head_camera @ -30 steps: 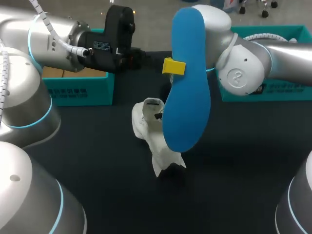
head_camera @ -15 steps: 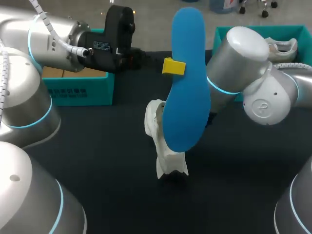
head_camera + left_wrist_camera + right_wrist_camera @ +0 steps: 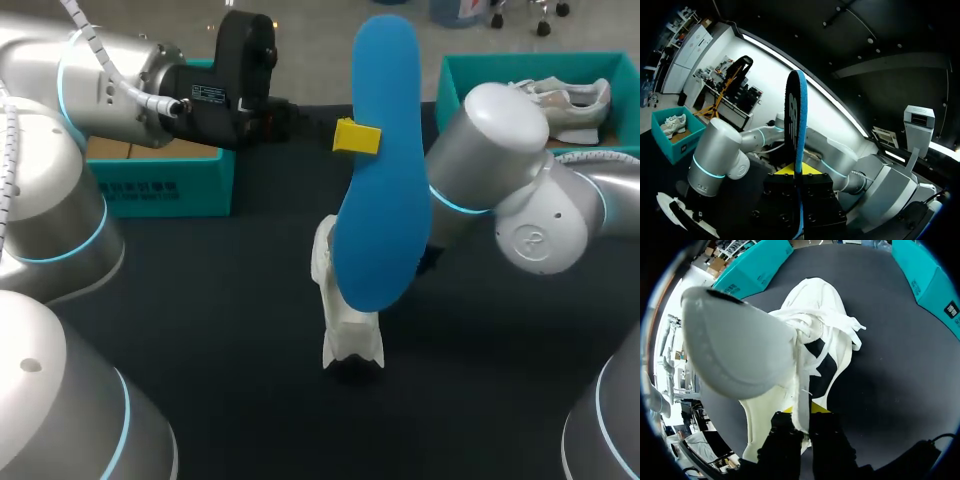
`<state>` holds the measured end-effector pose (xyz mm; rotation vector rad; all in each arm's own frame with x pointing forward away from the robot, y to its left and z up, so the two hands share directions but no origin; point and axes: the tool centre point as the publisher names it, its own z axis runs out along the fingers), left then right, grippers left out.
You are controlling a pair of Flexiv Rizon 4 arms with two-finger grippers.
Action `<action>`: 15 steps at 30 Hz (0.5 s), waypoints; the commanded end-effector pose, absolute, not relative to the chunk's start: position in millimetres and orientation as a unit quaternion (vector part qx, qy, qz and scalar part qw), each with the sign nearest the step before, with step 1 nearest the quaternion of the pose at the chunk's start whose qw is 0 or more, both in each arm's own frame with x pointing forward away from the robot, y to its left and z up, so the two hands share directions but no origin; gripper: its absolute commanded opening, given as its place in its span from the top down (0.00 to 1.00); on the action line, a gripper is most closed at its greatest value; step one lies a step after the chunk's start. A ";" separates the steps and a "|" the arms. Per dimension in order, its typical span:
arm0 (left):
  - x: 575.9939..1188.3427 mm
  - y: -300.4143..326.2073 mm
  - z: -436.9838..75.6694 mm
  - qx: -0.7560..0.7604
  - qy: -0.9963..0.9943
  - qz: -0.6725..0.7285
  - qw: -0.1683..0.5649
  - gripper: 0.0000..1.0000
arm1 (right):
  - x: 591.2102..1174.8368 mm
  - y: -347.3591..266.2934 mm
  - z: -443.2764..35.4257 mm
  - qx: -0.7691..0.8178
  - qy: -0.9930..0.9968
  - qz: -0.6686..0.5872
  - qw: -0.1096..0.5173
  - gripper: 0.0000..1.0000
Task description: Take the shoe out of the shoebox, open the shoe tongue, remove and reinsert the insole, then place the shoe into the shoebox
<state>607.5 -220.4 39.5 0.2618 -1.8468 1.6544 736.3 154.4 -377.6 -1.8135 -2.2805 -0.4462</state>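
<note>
white print on teal shoebox, too small to read

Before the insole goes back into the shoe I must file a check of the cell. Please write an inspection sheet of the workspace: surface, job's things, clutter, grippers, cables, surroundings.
surface: black table.
job's things: blue insole held upright above the table; white shoe lying flat below it; teal shoebox at the right rear.
clutter: second teal box at the left rear; pale shoes lying in the shoebox.
grippers: left gripper shut on the insole's edge; right gripper shut on the shoe's fabric.
cables: white ribbed hose running along the left arm.
surroundings: grey floor and wheeled chair bases beyond the table; shelving and lab equipment in the room.
</note>
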 end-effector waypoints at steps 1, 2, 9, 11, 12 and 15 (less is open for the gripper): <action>607.2 -221.4 39.1 0.099 -0.702 0.629 0.318 1.00 | 739.3 159.4 -382.5 -0.620 -0.765 -0.147 0.099 1.00; 607.2 -221.4 39.1 0.099 -0.702 0.629 0.318 1.00 | 739.6 159.0 -382.0 -0.624 -0.761 -0.147 0.101 0.75; 607.2 -221.4 39.1 0.099 -0.702 0.629 0.318 1.00 | 729.9 154.5 -349.2 -0.645 -0.726 -0.192 0.144 0.00; 607.2 -221.4 39.1 0.099 -0.702 0.629 0.318 1.00 | 726.0 153.9 -336.1 -0.646 -0.713 -0.212 0.172 0.00; 607.2 -221.4 39.1 0.099 -0.702 0.629 0.318 1.00 | 724.6 153.6 -329.7 -0.647 -0.706 -0.223 0.184 0.00; 607.2 -221.4 39.1 0.099 -0.702 0.629 0.318 1.00 | 723.9 152.2 -313.1 -0.654 -0.687 -0.233 0.216 0.00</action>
